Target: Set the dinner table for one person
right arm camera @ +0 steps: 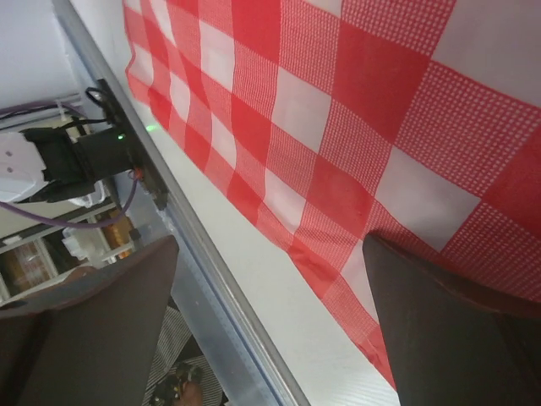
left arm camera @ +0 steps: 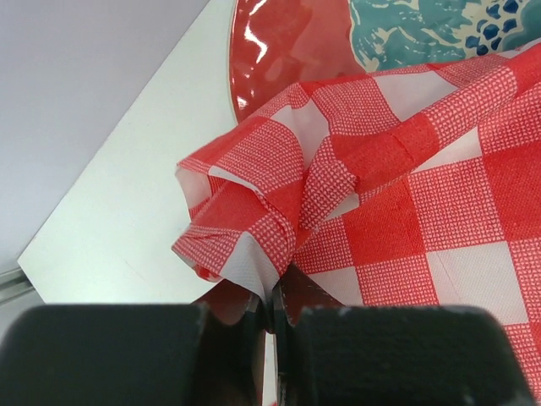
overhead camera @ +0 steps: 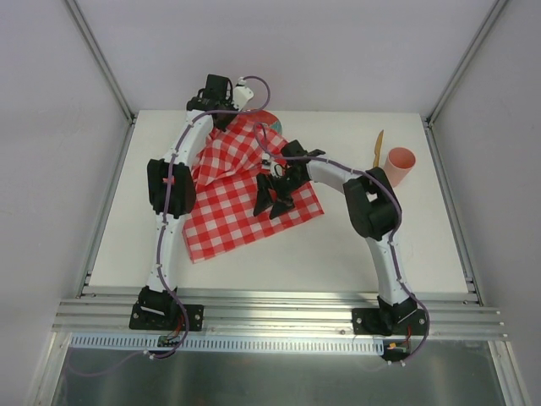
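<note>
Cloth-spreading step. The left jaws are gripping a crumpled corner of the checked cloth (left arm camera: 406, 211) toward 12 o'clock on the white bench (overhead camera: 279, 262), where the cloth is lapping over the plate (left arm camera: 279, 51). The right jaws are hanging open over the cloth's 4 o'clock edge. A cup (overhead camera: 400, 166) and a wooden utensil (overhead camera: 378, 149) are waiting at 2 o'clock. The next move is probably calling for drawing the corner flat, clear of the plate.

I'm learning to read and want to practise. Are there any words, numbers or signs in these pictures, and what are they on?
No words, numbers or signs can be read anywhere.
Checked cloth: only red and white squares.
Plate: a blue-green painted pattern, no letters.
Pink cup: plain.
Background clutter in the right wrist view: too blurred to read.
</note>
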Motion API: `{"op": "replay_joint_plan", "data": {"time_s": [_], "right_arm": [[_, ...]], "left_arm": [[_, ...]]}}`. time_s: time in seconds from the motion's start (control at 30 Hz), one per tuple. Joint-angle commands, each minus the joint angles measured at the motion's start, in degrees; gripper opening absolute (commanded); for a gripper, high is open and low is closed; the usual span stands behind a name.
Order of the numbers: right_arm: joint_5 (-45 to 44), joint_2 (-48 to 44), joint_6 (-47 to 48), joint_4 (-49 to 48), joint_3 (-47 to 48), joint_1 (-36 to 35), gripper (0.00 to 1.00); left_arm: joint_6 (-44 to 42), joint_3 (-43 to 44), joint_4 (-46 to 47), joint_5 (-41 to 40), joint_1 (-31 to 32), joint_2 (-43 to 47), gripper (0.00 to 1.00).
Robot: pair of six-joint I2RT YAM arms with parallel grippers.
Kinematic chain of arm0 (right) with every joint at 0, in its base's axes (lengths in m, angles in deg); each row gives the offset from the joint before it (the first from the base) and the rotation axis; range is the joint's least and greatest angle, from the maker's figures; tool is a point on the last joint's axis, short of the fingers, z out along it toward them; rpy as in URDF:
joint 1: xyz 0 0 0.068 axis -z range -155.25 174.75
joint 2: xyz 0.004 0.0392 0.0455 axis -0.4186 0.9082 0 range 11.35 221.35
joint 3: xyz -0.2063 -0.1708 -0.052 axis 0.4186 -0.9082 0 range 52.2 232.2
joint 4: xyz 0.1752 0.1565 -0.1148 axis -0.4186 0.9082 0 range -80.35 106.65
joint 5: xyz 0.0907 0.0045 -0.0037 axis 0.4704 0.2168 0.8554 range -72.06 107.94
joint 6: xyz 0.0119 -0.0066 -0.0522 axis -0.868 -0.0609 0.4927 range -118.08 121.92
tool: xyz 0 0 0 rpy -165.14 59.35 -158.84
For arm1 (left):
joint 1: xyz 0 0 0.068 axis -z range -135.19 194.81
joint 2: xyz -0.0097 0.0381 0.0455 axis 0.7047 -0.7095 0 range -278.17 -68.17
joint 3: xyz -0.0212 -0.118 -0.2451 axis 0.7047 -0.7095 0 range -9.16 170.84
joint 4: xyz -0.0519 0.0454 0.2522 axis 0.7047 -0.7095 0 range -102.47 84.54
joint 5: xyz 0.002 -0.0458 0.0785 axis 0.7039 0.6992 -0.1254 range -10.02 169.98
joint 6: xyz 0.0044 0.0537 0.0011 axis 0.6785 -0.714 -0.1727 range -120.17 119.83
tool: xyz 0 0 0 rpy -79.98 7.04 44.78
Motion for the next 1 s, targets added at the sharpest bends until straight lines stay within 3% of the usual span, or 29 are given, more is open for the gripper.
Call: {"op": "replay_joint_plan", "data": {"time_s": [0.0, 0.03, 0.17, 0.33, 0.6, 0.63, 0.97], "right_arm": [[-11.4, -1.2, 4.4, 6.3, 2.5, -0.5, 0.97], [-20.8, -1.1, 6.4, 11.3, 4.3, -1.2, 0.97], [-41.2, 1.2, 16.9, 21.6, 11.0, -5.2, 0.97], [-44.6, 2.1, 19.2, 31.4, 8.8, -4.5, 0.97], [-46.7, -3.2, 20.8, 28.8, -5.0, 3.6, 0.97], [-43.5, -3.5, 21.8, 29.4, -5.2, 4.6, 0.97], [-53.5, -8.2, 21.8, 30.3, -5.3, 9.2, 0.97]], "left_arm": [[1.9, 0.7, 1.2, -1.6, -0.4, 4.8, 0.0], [2.3, 0.5, 1.1, -1.5, -0.4, 5.1, 0.0], [3.4, 0.4, 1.1, -1.5, -0.7, 5.3, 0.0], [4.1, 0.5, 1.1, -1.6, -0.9, 6.0, 0.0], [3.1, 0.2, 1.0, -3.5, -2.1, 9.7, 0.0], [2.7, -0.4, 1.0, -3.7, -2.7, 10.8, 0.0], [0.4, -18.2, 0.9, -2.8, -4.4, 21.1, 0.01]]}}
